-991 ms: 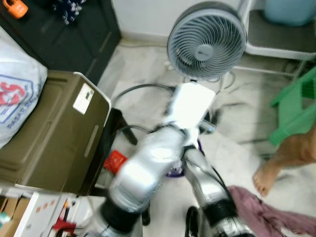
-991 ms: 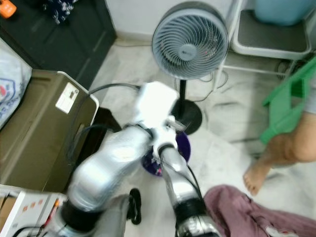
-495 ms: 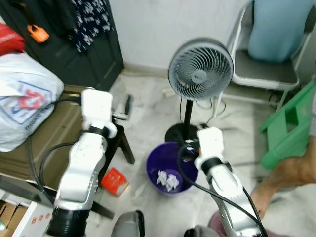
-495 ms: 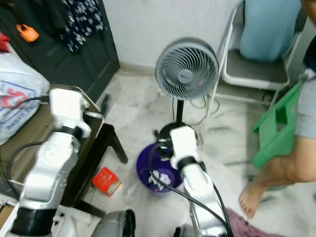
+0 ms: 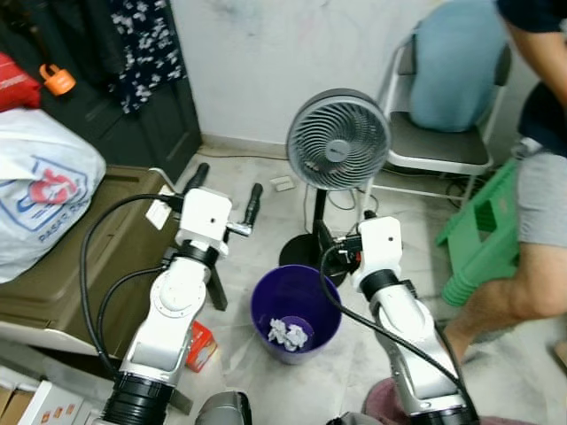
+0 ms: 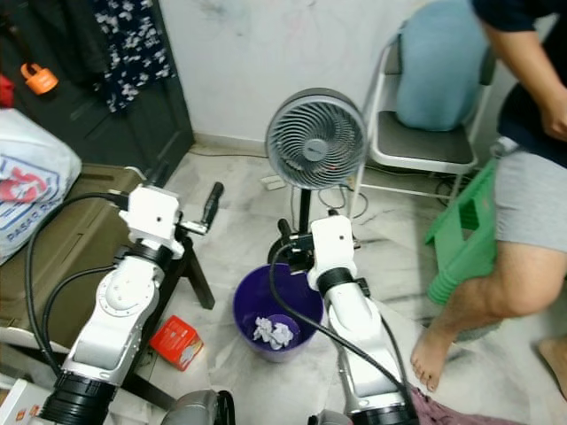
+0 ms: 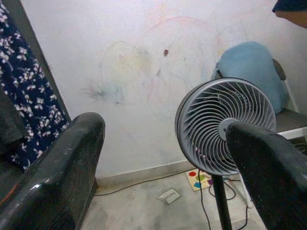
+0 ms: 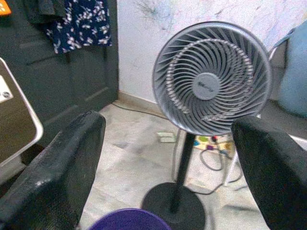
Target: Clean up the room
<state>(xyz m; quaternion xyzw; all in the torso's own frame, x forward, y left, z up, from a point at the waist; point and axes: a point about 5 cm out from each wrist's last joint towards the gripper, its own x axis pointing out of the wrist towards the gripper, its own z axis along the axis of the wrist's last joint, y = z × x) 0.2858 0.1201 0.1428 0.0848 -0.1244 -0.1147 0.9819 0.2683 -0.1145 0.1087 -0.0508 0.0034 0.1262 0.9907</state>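
Note:
A purple bin (image 5: 294,305) stands on the floor between my arms, with crumpled white paper (image 5: 288,334) lying at its bottom. A small red box (image 5: 200,345) lies on the floor left of the bin, beside a dark table leg. My left gripper (image 5: 226,191) is raised above and left of the bin, open, with nothing between its fingers (image 7: 62,167). My right gripper (image 5: 341,241) hangs open over the bin's far rim (image 8: 124,224), also holding nothing. Both wrist views look past the fingers at a grey fan (image 8: 211,79).
The grey pedestal fan (image 5: 339,140) stands just behind the bin. A chair with a blue cushion (image 5: 438,150) and a green stool (image 5: 483,235) are at the right, where a person (image 5: 532,186) stands barefoot. A brown case (image 5: 71,257) with a white bag (image 5: 40,199) is at the left.
The camera has tilted up, so the whole picture shifted. Both arms have risen; my left gripper swung in towards the bin. More of the person is in view.

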